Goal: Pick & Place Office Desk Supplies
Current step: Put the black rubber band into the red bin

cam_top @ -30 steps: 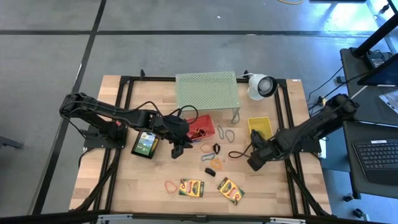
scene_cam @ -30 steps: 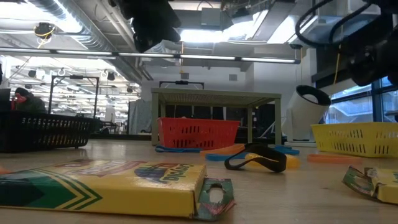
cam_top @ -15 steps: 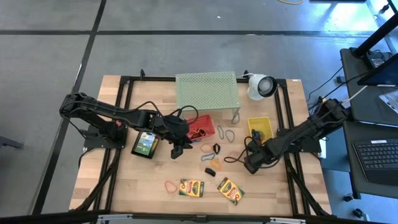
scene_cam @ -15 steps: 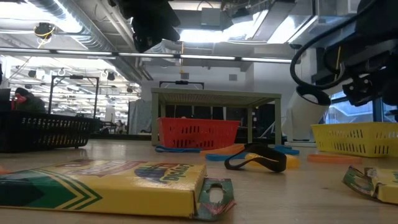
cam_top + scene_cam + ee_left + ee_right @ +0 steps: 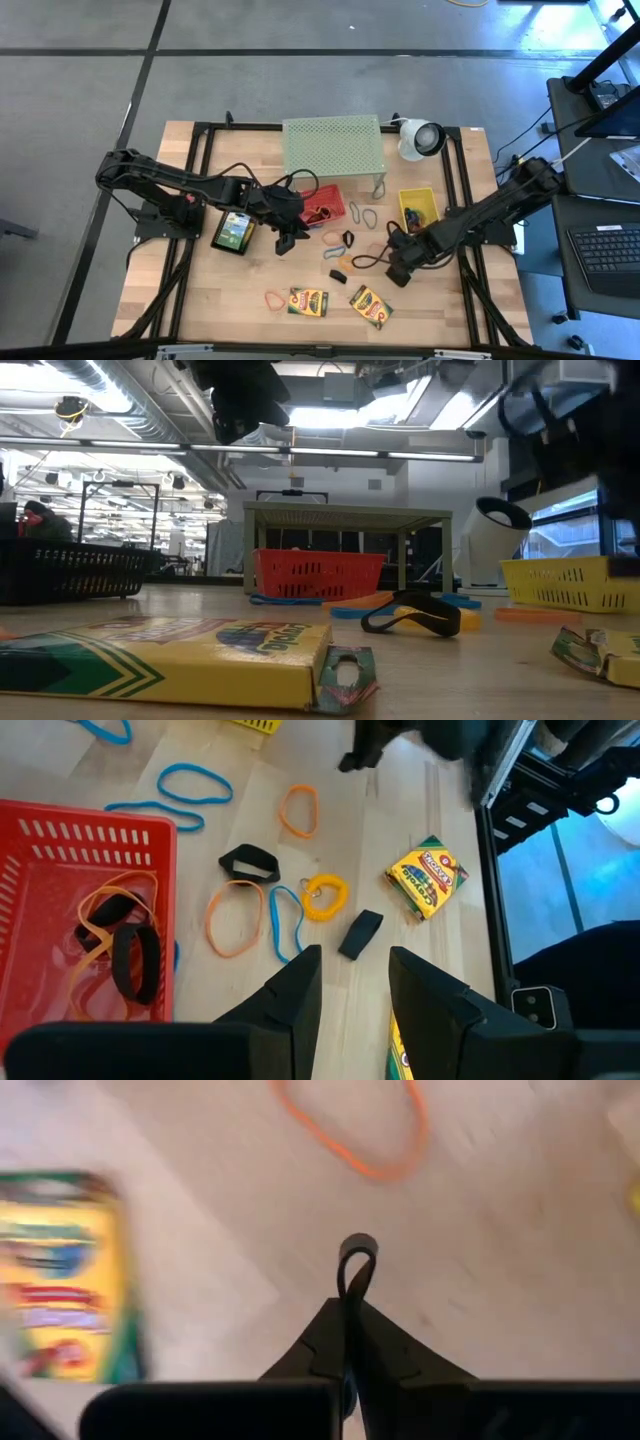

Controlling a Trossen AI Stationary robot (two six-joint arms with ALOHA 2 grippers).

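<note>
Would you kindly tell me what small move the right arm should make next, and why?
Probably lift straight up a little. The right claw is shut on a thin black band, low over the table beside a crayon box; raising it would free the band before any carry.

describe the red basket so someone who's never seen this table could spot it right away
Start at the pale green mesh stand at the table's far edge; the red basket sits just in front of it, beside the left gripper. It is the only red container, with rubber bands lying inside, unlike the yellow basket farther right.
</note>
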